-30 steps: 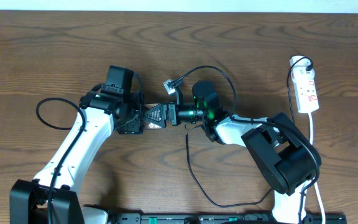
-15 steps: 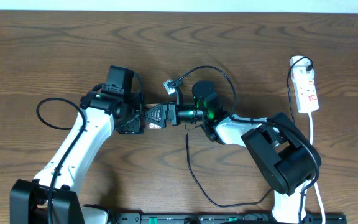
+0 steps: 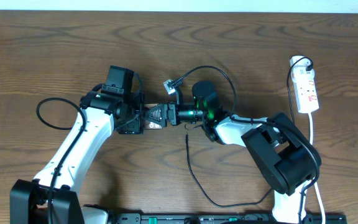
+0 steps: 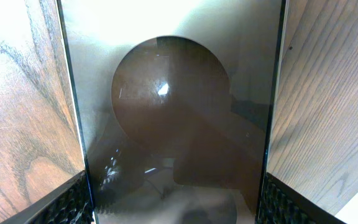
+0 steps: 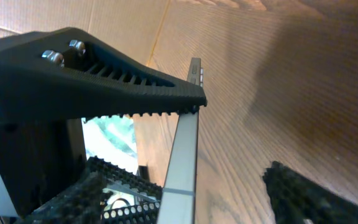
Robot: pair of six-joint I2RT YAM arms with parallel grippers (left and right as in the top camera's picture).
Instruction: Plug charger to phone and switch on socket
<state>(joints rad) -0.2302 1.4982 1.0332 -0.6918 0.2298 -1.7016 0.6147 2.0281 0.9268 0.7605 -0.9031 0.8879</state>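
In the left wrist view the phone [image 4: 179, 112], a glossy dark slab, fills the space between my left gripper's pads [image 4: 73, 200], which press on its two long edges. My left gripper [image 3: 140, 115] is shut on it at mid-table. The right wrist view shows the phone's thin grey edge [image 5: 185, 155] standing between the open fingers of my right gripper [image 5: 197, 199], clear of both. Below the grippers the charger cable [image 3: 190, 158] trails toward the near edge; its plug tip is in view. The white socket [image 3: 307, 91] lies far right.
The socket's white cord [image 3: 313, 134] runs down the right side past the right arm's base [image 3: 288, 165]. The right arm's wrist camera sits just behind the grippers. A black cable loop [image 3: 39, 113] lies left of the left arm.
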